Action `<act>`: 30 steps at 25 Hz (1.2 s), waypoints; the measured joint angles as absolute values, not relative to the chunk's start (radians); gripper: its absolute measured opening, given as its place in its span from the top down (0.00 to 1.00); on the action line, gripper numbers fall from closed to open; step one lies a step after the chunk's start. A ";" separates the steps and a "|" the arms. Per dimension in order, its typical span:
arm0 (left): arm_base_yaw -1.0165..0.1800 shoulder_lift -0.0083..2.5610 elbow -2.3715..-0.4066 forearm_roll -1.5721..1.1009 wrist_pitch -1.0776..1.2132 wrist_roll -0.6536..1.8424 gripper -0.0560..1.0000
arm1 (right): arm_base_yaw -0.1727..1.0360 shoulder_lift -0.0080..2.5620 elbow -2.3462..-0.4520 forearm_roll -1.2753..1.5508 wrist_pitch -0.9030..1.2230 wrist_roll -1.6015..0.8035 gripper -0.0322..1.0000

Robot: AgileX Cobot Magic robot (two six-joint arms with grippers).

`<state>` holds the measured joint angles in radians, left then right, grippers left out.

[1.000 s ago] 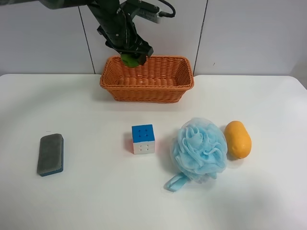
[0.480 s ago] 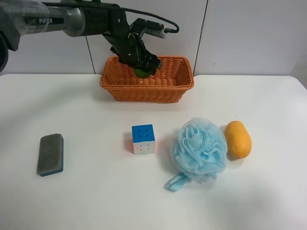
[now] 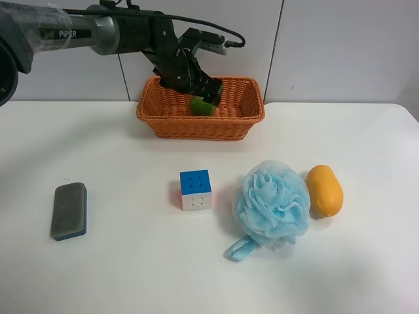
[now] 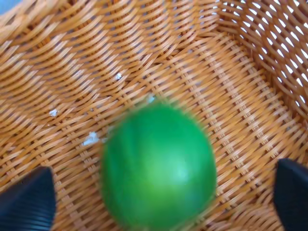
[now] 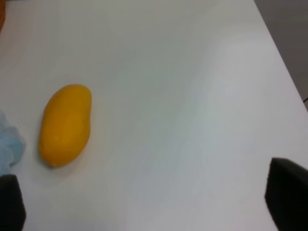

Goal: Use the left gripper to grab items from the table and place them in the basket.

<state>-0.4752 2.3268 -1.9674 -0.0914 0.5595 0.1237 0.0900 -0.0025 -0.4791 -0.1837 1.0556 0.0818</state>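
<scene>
My left gripper (image 3: 200, 88) reaches down into the orange-brown wicker basket (image 3: 196, 122) at the back of the white table (image 3: 131, 275). Its fingers (image 4: 26, 199) stand wide apart. The green oval fruit (image 3: 203, 106) lies loose between them on the basket floor (image 4: 240, 72), blurred in the left wrist view (image 4: 159, 166). The puzzle cube (image 3: 196, 190), blue mesh pouf (image 3: 272, 204), orange mango (image 3: 325, 190) and grey-and-blue eraser (image 3: 69, 210) lie on the table. My right gripper (image 5: 149, 202) is open above the table near the mango (image 5: 65, 124).
A tiled wall stands right behind the basket. The eraser lies alone at the exterior high view's left. The pouf and mango touch at that view's right. The pouf's edge (image 5: 7, 144) shows in the right wrist view. The right arm is out of the exterior high view.
The left gripper came down from above the basket's rim into the basket with the green fruit, then opened. The fruit now lies free on the basket floor.
</scene>
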 joint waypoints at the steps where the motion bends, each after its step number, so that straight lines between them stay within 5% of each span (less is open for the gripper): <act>1: -0.475 2.327 -1.968 -0.093 0.559 0.124 0.03 | 0.090 -0.003 -0.479 -0.184 1.056 0.082 0.01; 25: -0.385 1.869 -1.973 -0.052 1.194 0.068 0.01 | 0.090 -0.003 -0.479 -0.184 1.056 0.082 0.01; 30: -0.353 1.754 -1.854 -0.048 1.207 0.071 0.01 | 0.090 -0.003 -0.479 -0.184 1.056 0.082 0.01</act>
<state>-0.3529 1.7539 -1.8541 -0.0479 1.2068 0.0708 0.0900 -0.0025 -0.4791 -0.1837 1.0556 0.0818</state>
